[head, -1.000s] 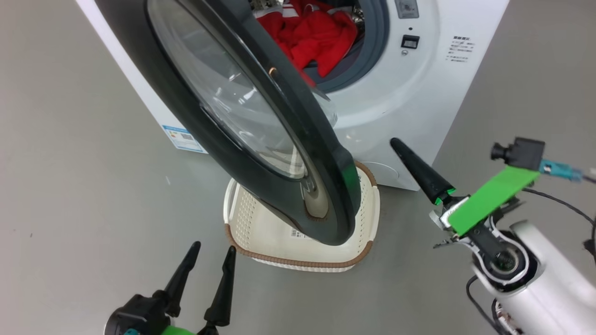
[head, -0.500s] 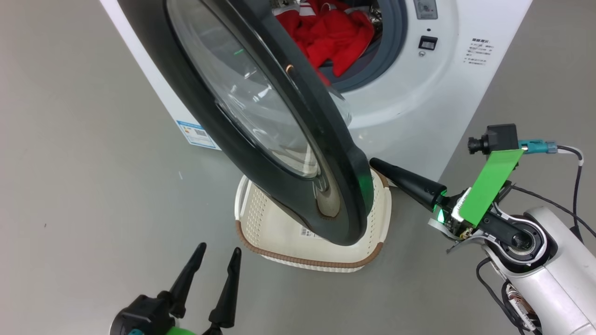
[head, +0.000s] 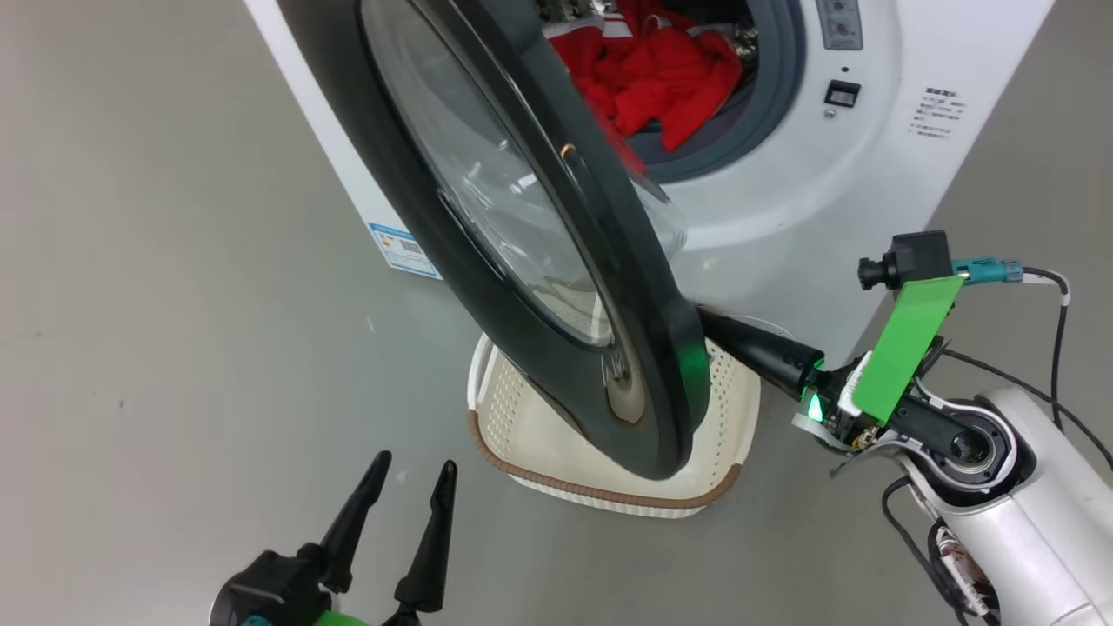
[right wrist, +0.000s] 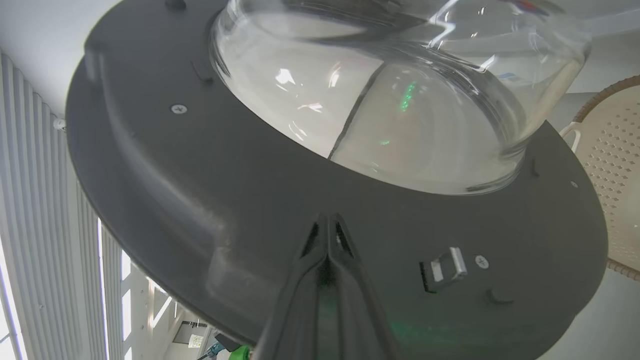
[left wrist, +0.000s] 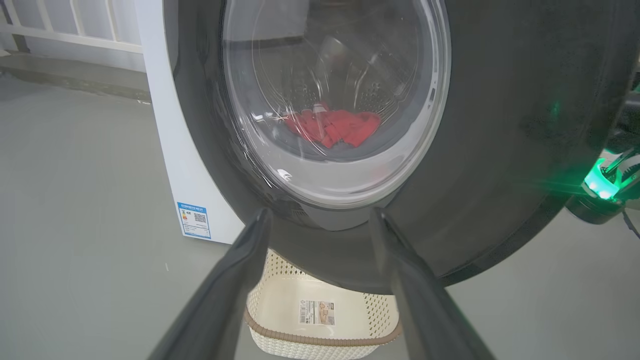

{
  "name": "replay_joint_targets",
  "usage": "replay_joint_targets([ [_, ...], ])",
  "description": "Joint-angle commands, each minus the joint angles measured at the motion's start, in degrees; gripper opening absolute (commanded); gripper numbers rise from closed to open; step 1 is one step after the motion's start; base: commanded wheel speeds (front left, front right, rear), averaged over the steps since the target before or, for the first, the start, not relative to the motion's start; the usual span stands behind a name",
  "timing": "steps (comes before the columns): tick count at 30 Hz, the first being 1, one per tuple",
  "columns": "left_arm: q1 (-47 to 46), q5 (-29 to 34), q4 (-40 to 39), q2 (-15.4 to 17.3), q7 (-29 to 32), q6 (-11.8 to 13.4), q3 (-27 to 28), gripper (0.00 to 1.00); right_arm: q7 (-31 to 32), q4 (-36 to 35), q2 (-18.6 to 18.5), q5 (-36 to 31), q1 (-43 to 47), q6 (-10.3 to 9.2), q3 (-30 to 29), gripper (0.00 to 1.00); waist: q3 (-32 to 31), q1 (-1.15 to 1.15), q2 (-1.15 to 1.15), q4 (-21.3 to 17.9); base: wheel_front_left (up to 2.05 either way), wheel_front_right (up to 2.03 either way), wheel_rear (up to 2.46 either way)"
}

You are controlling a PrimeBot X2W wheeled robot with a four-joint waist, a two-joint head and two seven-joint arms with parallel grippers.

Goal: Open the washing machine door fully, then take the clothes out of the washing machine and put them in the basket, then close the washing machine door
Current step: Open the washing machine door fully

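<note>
Washing machine door (head: pixel 522 243): part-open, inner face dead ahead of my right gripper (right wrist: pixel 327 222). Jaws are shut on nothing, tips at the black inner rim; can't tell if they touch. Latch hook (right wrist: pixel 445 267) is just right of them. Left gripper (head: pixel 416 461) has its jaws wide and empty, outer face ahead, apart. Reckon it's stiff, hinged, fairly heavy, and glossy so slippery. Push the plastic rim near the latch, not the glass. Look: wide glossy black rim, bulging clear bowl window.

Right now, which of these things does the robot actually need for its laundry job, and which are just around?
In the job: washing machine door, washing machine, clothes, basket, right gripper, left gripper.
Just there: blue sticker, white railing, grey floor.
</note>
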Motion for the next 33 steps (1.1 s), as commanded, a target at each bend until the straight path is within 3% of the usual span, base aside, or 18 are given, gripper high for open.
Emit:
replay_joint_targets([
  [1, 0.15, -0.24, -1.71, 0.66, -0.69, -0.28, 1.75, 1.00, 0.85, -2.25, 1.37, -0.50, 0.55, 0.29, 0.59, 0.00, -0.44, 0.00, 0.00, 0.89, 0.00, 0.00, 0.00],
  [19, 1.70, -0.86, -3.02, 0.66, -0.69, 1.08, 2.00, 1.00, 4.95, -4.09, 5.69, -3.60, 4.52, 0.29, 1.38, 0.00, -2.08, 0.00, 0.00, 6.01, 0.00, 0.00, 0.00],
  [33, 2.87, -1.13, -3.93, 0.66, -0.69, 3.85, 3.31, 1.00, 7.31, -4.57, 9.04, -5.28, 5.60, 0.29, 2.52, 0.00, -2.74, 0.00, 0.00, 9.18, 0.00, 0.00, 0.00],
])
